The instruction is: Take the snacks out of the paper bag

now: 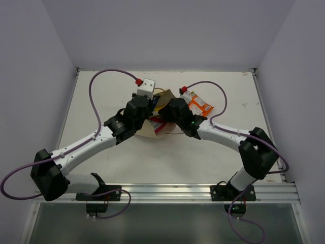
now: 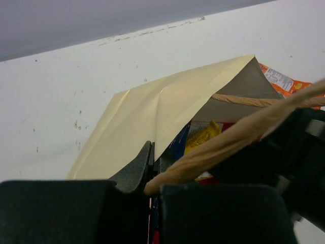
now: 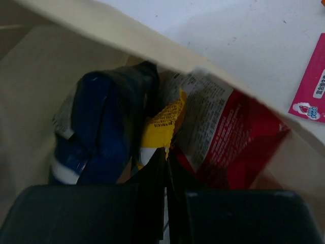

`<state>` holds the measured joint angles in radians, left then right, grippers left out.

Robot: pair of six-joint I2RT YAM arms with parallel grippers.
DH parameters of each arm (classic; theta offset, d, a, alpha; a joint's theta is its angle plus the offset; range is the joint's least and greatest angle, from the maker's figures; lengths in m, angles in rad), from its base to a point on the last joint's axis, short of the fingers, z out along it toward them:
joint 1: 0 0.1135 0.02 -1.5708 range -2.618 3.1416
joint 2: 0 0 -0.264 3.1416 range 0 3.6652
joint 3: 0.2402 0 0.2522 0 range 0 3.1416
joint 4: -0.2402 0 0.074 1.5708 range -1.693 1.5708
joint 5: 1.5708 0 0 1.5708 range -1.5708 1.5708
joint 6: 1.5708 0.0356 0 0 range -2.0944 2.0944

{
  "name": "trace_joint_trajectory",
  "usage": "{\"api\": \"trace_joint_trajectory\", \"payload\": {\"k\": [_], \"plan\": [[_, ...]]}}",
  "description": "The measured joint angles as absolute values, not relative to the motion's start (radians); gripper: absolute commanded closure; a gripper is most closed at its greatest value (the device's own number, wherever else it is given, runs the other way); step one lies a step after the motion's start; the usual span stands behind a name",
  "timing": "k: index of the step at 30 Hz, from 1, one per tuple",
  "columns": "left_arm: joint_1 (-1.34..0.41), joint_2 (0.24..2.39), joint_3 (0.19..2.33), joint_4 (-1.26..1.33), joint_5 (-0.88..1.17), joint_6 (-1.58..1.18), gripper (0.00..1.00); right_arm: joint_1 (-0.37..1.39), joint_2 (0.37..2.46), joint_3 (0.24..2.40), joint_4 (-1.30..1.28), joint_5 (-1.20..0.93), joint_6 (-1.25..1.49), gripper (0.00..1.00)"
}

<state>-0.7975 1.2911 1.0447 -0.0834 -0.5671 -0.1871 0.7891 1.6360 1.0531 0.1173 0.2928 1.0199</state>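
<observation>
The paper bag [image 1: 147,128] lies mid-table between both arms, its mouth open. My left gripper [image 2: 152,155] is shut on the bag's tan rim [image 2: 147,117], and a twisted handle [image 2: 238,134] crosses in front of it. My right gripper [image 3: 166,155] is inside the bag, its jaws shut on the lower edge of the yellow bar wrapper [image 3: 163,119]. A blue-and-white bag [image 3: 96,127] lies left of it and the large red bag [image 3: 238,145] lies right. The orange packet [image 1: 199,105] lies on the table beside the bag. The magenta packet [image 3: 311,86] lies outside the bag too.
White walls close the table [image 1: 101,101] at the back and sides. A metal rail [image 1: 172,192] with both arm bases runs along the near edge. Purple cables [image 1: 94,86] loop over the table from each wrist.
</observation>
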Motion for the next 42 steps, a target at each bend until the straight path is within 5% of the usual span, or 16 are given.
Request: {"api": "trace_joint_trajectory", "payload": {"k": [12, 23, 32, 42], "plan": [[-0.791, 1.335, 1.070, -0.082, -0.640, -0.121, 1.00, 0.737, 1.052, 1.017, -0.021, 0.144, 0.732, 1.00], [-0.735, 1.327, 1.030, -0.030, -0.638, -0.012, 1.00, 0.415, 0.828, 0.950, -0.157, 0.102, 0.665, 1.00], [-0.691, 1.289, 0.998, -0.005, -0.601, 0.115, 1.00, 0.444, 1.095, 0.637, -0.064, -0.167, 0.704, 1.00], [-0.598, 1.194, 0.949, 0.019, -0.539, 0.240, 1.00, 0.555, 1.451, 0.651, 0.227, -0.405, 0.802, 0.95]]}}
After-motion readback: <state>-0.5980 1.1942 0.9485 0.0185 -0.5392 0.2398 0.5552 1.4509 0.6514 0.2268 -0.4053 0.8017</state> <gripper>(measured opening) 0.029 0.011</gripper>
